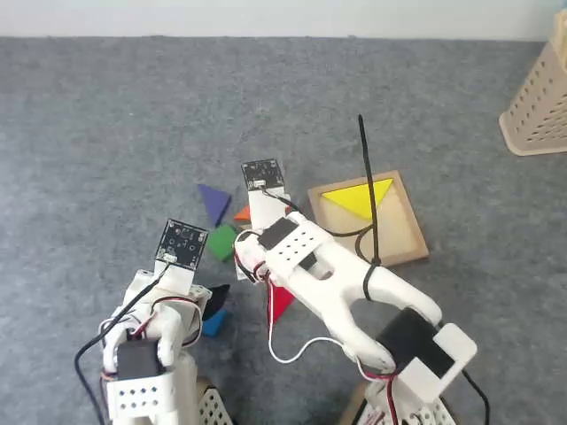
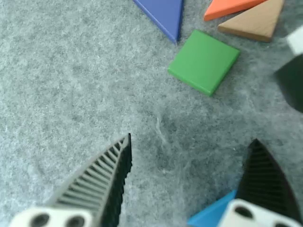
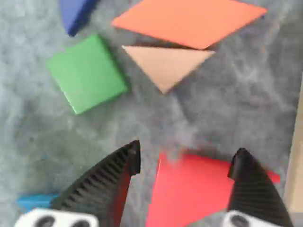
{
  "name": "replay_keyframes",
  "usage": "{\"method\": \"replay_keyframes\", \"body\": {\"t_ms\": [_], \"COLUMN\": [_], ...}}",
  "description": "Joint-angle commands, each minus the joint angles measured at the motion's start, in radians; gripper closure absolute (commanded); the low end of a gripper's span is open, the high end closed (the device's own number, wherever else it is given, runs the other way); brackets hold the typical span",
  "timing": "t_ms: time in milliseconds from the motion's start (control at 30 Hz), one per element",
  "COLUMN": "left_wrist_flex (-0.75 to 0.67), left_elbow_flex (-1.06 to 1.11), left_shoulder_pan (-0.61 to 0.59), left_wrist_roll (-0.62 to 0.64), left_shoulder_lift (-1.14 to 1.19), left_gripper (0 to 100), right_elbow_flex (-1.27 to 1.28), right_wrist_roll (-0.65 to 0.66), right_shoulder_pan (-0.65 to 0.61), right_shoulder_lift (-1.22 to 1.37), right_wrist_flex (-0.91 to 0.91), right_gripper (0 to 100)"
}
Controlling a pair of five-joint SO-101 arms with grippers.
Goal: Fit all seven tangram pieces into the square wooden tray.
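- Grey felt-covered desk (image 1: 106,133) carries everything.
- Right hand (image 3: 188,147): its two black ribbed fingers are spread apart, gripping nothing, over the pieces off the tray's left side; the red piece lies on the felt between them.
- Left hand (image 2: 191,139): fingers also spread wide and empty, over bare felt farther from the tray than the right hand.
- Square wooden tray (image 1: 397,228) lies flat on the desk.
- Large yellow triangle (image 1: 356,197) sits inside the tray, against its far edge.
- Flat red piece (image 3: 194,189) is outside the tray, near its left rim.
- Dark blue triangle (image 1: 213,201) is outside, well left of the tray.
- Orange parallelogram (image 3: 189,21) is outside, between the dark blue triangle and the tray.
- Green square (image 2: 203,61) is outside, left of the tray.
- Bare-wood triangle (image 3: 165,64) touches the orange parallelogram.
- Light blue piece (image 2: 213,213) lies farthest from the tray, by one left-hand finger.
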Motion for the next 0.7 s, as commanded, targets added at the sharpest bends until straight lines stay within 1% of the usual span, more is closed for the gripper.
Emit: {"method": "replay_keyframes", "body": {"t_ms": [0, 67, 167, 267, 333, 467, 667], "left_wrist_flex": [0.0, 0.0, 0.0, 0.0, 0.0, 0.0, 0.0], "left_elbow_flex": [-0.005, -0.005, -0.005, -0.005, -0.005, -0.005, -0.005], "left_shoulder_pan": [0.002, 0.002, 0.002, 0.002, 0.002, 0.002, 0.002], "left_wrist_roll": [-0.002, -0.002, -0.002, -0.002, -0.002, -0.002, -0.002], "left_shoulder_lift": [-0.014, -0.014, -0.014, -0.014, -0.014, -0.014, -0.014], "left_gripper": [65, 65, 65, 65, 65, 65, 65], "right_elbow_flex": [-0.078, -0.123, -0.133, -0.127, -0.107, -0.037, 0.097], "right_wrist_roll": [-0.014, -0.012, -0.003, 0.06, 0.086, 0.187, 0.213], "right_shoulder_pan": [0.056, 0.087, 0.102, 0.101, 0.101, 0.101, 0.101], "right_shoulder_lift": [-0.056, -0.091, -0.148, -0.183, -0.208, -0.246, -0.318], "right_wrist_flex": [0.108, 0.176, 0.223, 0.236, 0.236, 0.234, 0.234], "right_gripper": [69.0, 69.0, 69.1, 69.1, 69.1, 69.2, 69.3]}}
